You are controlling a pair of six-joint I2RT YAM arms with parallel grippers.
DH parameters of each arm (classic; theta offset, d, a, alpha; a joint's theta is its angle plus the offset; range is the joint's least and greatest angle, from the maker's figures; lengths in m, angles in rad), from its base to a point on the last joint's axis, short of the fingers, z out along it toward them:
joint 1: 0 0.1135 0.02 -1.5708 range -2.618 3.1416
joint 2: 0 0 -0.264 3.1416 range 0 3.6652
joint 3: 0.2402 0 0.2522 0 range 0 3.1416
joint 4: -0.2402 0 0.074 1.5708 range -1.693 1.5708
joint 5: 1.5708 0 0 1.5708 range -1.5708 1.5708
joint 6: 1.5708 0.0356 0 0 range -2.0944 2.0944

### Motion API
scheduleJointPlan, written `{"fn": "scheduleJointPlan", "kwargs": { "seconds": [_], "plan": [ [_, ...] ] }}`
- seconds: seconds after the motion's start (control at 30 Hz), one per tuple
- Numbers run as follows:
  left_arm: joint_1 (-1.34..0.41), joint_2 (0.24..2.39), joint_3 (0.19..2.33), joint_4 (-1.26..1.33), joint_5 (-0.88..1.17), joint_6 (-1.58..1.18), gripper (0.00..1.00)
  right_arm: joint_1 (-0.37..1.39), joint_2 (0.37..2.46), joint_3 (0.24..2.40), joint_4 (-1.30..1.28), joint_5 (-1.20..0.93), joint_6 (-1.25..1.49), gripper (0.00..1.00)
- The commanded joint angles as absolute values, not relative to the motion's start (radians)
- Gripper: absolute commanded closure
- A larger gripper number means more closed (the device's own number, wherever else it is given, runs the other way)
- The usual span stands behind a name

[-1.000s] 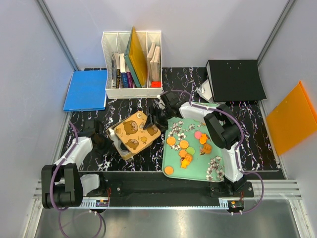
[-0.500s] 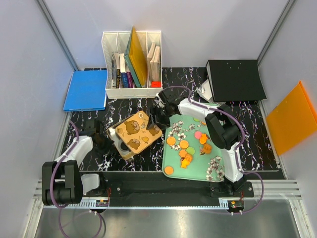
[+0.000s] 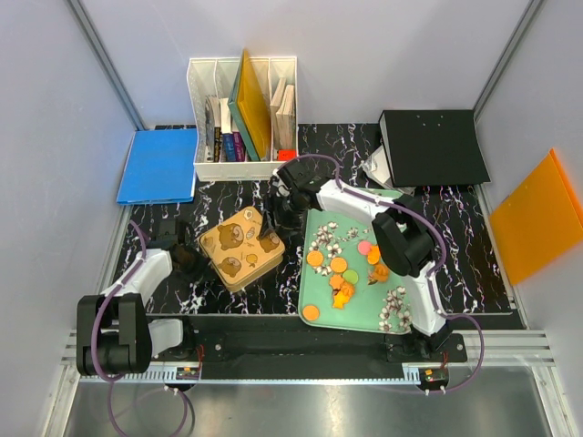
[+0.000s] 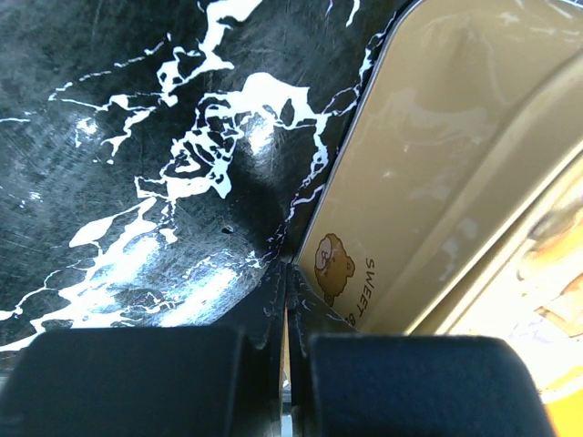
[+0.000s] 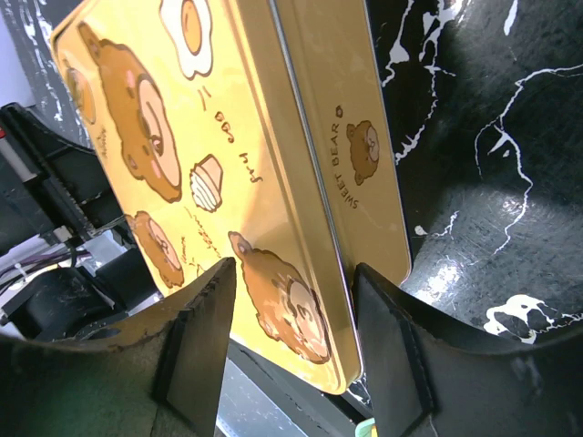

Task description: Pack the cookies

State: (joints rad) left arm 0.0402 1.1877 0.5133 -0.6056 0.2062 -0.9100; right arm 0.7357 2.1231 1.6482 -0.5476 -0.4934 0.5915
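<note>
Right wrist: my right gripper (image 5: 293, 278) straddles the tin lid (image 5: 182, 155); pinching or not, I cannot tell. My left gripper (image 4: 284, 332) is clenched. The cookies (image 3: 338, 265) lie on the tray (image 3: 363, 305) beside my right fingers. Lidding step, I judge; next, press it square.

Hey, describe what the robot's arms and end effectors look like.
The left arm and right arm have white links and black joints, each trailed by a thin purple cable. The left end effector and right end effector have chunky matte black fingers.

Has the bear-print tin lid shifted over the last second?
Yes. The lid has slid left, away from the mint-green tray, and now hides the opening it left exposed before.
</note>
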Motion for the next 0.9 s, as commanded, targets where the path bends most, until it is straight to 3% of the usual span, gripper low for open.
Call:
{"fn": "scheduleJointPlan", "kwargs": {
  "seconds": [0.0,0.27,0.67,0.87],
  "plan": [
    [0.034,1.19,0.529,-0.565,0.241,-0.922,1.0,0.764,2.152,1.7,-0.594,-0.474,0.589,0.39],
    [0.035,1.195,0.532,-0.565,0.242,-0.92,1.0,0.772,2.12,1.687,-0.64,-0.384,0.557,0.19],
    [0.034,1.197,0.54,-0.563,0.245,-0.916,1.0,0.759,2.071,1.769,-0.753,-0.206,0.463,0.13],
    [0.035,1.197,0.543,-0.565,0.245,-0.917,1.0,0.747,2.072,1.792,-0.772,-0.227,0.44,0.14]
  ]
}}
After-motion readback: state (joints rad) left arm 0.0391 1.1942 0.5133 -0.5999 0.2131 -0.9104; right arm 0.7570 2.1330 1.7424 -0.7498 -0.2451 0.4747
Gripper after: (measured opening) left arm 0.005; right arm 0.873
